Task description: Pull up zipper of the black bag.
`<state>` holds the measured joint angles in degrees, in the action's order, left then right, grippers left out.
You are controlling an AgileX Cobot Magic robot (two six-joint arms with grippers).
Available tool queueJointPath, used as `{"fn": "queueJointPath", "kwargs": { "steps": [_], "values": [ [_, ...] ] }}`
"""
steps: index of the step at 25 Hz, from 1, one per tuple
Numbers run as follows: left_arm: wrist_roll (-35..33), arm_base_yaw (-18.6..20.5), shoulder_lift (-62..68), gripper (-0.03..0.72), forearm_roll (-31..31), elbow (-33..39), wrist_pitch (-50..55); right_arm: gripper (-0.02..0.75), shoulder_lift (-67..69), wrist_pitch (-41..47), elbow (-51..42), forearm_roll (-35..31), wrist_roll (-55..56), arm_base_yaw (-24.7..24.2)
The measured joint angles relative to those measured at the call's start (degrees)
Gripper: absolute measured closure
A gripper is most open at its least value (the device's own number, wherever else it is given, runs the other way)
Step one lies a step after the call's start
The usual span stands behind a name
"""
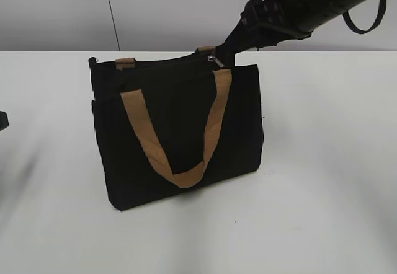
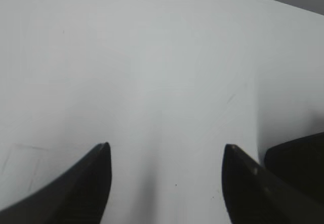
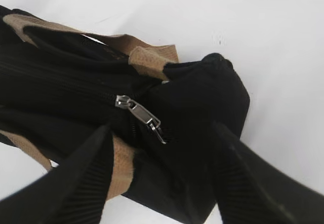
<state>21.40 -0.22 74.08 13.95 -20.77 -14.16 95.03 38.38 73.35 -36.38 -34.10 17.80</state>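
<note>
Black bag (image 1: 180, 131) upright | right end effector (image 3: 162, 133) released, straddling zipper (image 3: 139, 112) | left end effector (image 2: 164, 155) released

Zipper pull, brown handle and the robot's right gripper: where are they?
zipper pull (image 3: 139, 113), right wrist view, on its silvery metal tab.
brown handle (image 1: 211, 125), exterior view, on the front strap's right side.
right gripper (image 3: 161, 176), right wrist view, midway between its open fingertips.

Between the spread fingers of the right gripper (image 3: 159, 176) lies the zipper (image 3: 139, 113) pull, unobstructed; a tan handle (image 3: 147, 59) crosses just beyond it. Ahead of the left gripper (image 2: 166, 158) lies bare desk (image 2: 152, 57), with a dark edge, probably the black bag (image 1: 180, 125), at its right.
</note>
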Motion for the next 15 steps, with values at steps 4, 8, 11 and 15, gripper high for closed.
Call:
{"fn": "queueJointPath", "kwargs": {
  "steps": [4,8,11,15],
  "values": [
    [0.0,-1.8,0.0,0.177,1.5,-4.3,11.3,0.281,0.0,0.4,0.0,0.1,1.6,-1.5],
    [0.0,-5.3,0.3,0.177,0.0,-10.7,26.1,0.281,0.0,2.8,0.0,1.4,4.8,-5.4],
    [-0.5,-8.1,1.7,0.178,-2.2,-15.8,35.7,0.281,0.0,5.5,0.0,5.0,7.4,-7.7],
    [-10.6,-9.7,4.5,0.178,-11.8,-23.5,45.4,0.281,0.0,9.9,0.0,11.4,12.0,-10.2]
  ]
}}
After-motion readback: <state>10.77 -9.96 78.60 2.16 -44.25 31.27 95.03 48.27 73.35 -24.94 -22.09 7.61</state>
